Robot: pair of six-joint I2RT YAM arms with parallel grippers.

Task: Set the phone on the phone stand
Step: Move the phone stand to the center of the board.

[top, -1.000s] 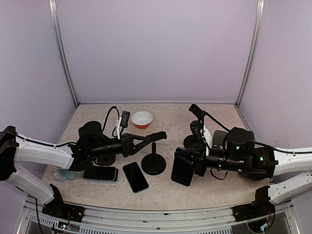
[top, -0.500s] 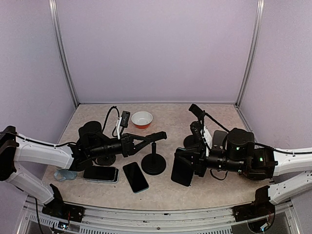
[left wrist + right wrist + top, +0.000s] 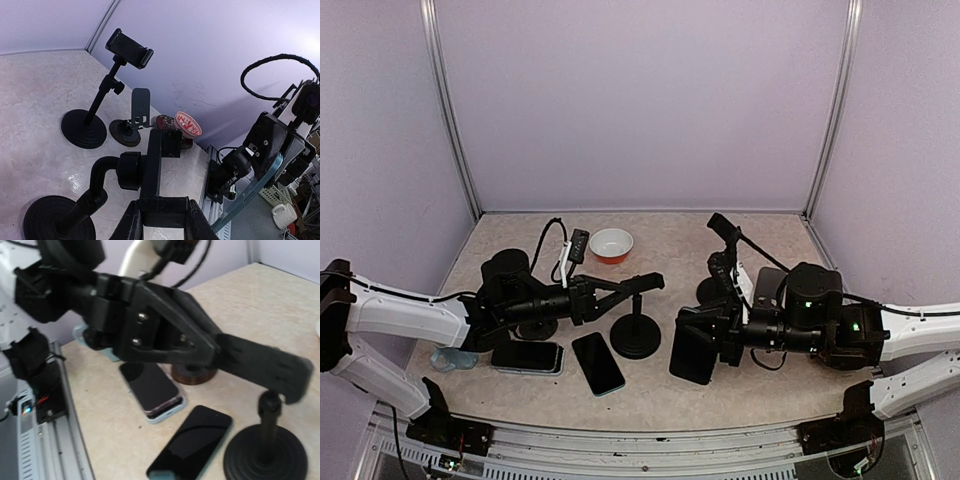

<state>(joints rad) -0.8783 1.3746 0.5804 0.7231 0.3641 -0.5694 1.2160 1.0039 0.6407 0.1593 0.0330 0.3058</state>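
Black cradle (image 3: 642, 284) of the phone stand (image 3: 636, 340) barely budged in the last second; its free end sits a hair further right. The dark phone (image 3: 692, 352) crept slightly left toward it. Reads as you closing the gap; the phone is not seated yet.

Left end effector (image 3: 161, 214): narrow opening, fingers clamped on the cradle's bar, steadying it above the stand's round base. On the counter (image 3: 650, 398) just below are two spare phones lying flat, one light-cased phone (image 3: 527, 356) and one blue-edged phone (image 3: 597, 363), neither touched.

Right end effector (image 3: 723, 337): closed tight, pinching the dark phone by one end. The phone is up on edge, looks clear of the counter, and is near the stand's right side but apart from the cradle. Next you need it lined up with the cradle; a tilt there could knock the stand.
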